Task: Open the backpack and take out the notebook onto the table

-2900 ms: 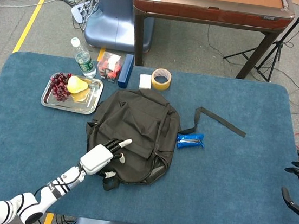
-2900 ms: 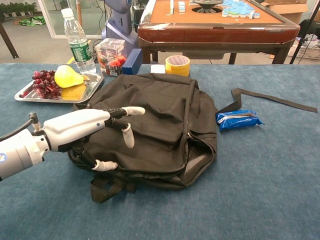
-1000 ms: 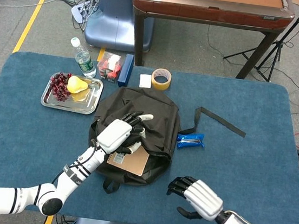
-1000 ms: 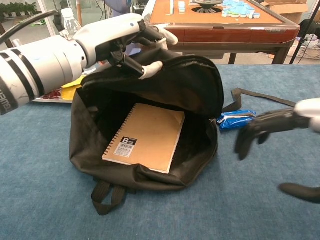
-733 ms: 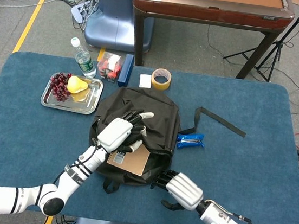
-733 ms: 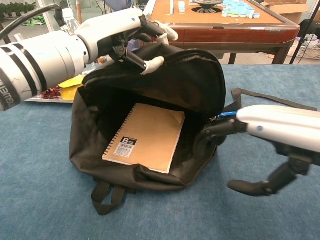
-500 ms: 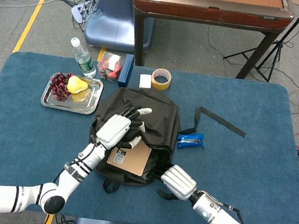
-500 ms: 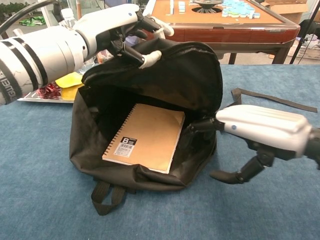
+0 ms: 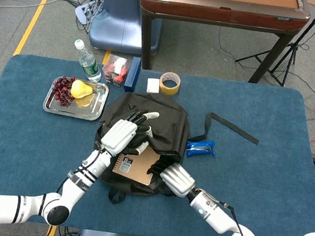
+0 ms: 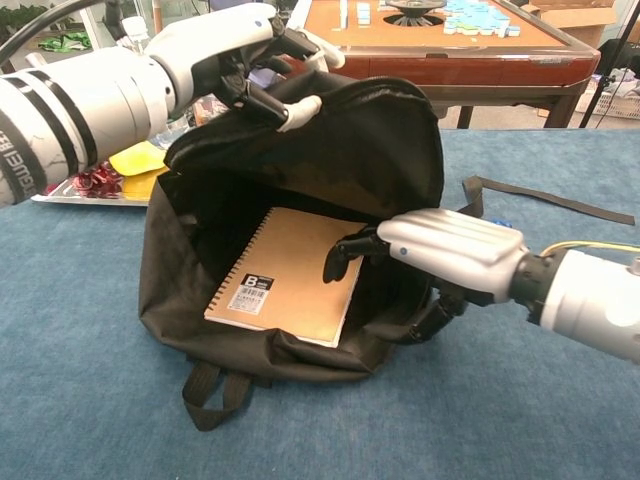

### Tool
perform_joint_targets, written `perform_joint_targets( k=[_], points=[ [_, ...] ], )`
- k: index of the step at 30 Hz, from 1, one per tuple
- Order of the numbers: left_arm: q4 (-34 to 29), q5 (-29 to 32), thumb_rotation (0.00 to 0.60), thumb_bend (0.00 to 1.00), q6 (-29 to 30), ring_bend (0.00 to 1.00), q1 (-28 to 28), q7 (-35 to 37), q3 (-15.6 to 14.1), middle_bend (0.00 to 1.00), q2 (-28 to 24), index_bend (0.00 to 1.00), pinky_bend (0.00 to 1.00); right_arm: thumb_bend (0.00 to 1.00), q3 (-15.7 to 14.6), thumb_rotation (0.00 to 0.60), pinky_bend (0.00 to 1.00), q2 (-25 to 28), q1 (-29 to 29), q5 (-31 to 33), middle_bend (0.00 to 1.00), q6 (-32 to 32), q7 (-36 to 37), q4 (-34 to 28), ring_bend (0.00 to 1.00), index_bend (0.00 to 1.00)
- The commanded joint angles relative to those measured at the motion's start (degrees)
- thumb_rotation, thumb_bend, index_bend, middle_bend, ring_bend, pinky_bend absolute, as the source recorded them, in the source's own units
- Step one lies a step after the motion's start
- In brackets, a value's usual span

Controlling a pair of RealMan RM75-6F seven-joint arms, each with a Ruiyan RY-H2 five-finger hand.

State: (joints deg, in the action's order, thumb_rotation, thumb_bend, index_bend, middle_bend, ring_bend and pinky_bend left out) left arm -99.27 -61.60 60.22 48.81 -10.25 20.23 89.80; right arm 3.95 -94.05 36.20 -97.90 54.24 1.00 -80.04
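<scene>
Blue carpet covers the worktop (image 9: 264,183), with bare room right of the black backpack (image 10: 380,170) and along the near edge. Left hand (image 10: 245,60) grips the backpack's upper flap, holding the mouth open over the brown notebook (image 10: 290,275) lying inside. Right hand (image 10: 445,250) reaches into the opening, fingers (image 10: 345,255) curled just above the notebook's right edge, holding nothing.

Left hand (image 10: 235,55) is up high, fingers curled and gripping the top flap of the backpack (image 10: 370,140). Right hand (image 10: 440,250) reaches into the opening, fingers spread and bent down over the notebook (image 10: 290,275), holding nothing.
</scene>
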Motion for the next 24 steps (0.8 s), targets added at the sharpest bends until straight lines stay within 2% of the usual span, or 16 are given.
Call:
perform_joint_targets(
  k=[1, 8, 16, 24],
  points=[
    [0.0, 0.4, 0.600, 0.51, 0.3, 0.03, 0.1, -0.1, 0.1, 0.14, 0.0, 0.54, 0.05, 0.24, 0.2, 0.600, 0.30, -1.5, 1.0, 0.9, 0.29, -0.3, -0.8, 1.8, 0.21, 0.29],
    [0.1, 1.6, 0.600, 0.51, 0.8, 0.03, 0.2, 0.1, 0.5, 0.14, -0.1, 0.54, 0.05, 0.17, 0.0, 0.600, 0.30, -5.1, 2.6, 2.7, 0.29, -1.1, -2.1, 5.9, 0.21, 0.29],
    [-0.1, 2.5, 0.600, 0.51, 1.4, 0.03, 0.2, -0.2, 0.5, 0.14, -0.1, 0.53, 0.05, 0.14, 0.6, 0.600, 0.30, -9.5, 4.2, 4.0, 0.29, -0.3, -3.1, 10.3, 0.21, 0.29],
    [-0.6, 2.7, 0.600, 0.51, 1.9, 0.03, 0.2, -0.1, 0.5, 0.14, -0.4, 0.53, 0.05, 0.14, 0.1, 0.600, 0.30, -10.4, 5.0, 4.9, 0.29, -0.3, -4.1, 12.0, 0.21, 0.29]
  ],
)
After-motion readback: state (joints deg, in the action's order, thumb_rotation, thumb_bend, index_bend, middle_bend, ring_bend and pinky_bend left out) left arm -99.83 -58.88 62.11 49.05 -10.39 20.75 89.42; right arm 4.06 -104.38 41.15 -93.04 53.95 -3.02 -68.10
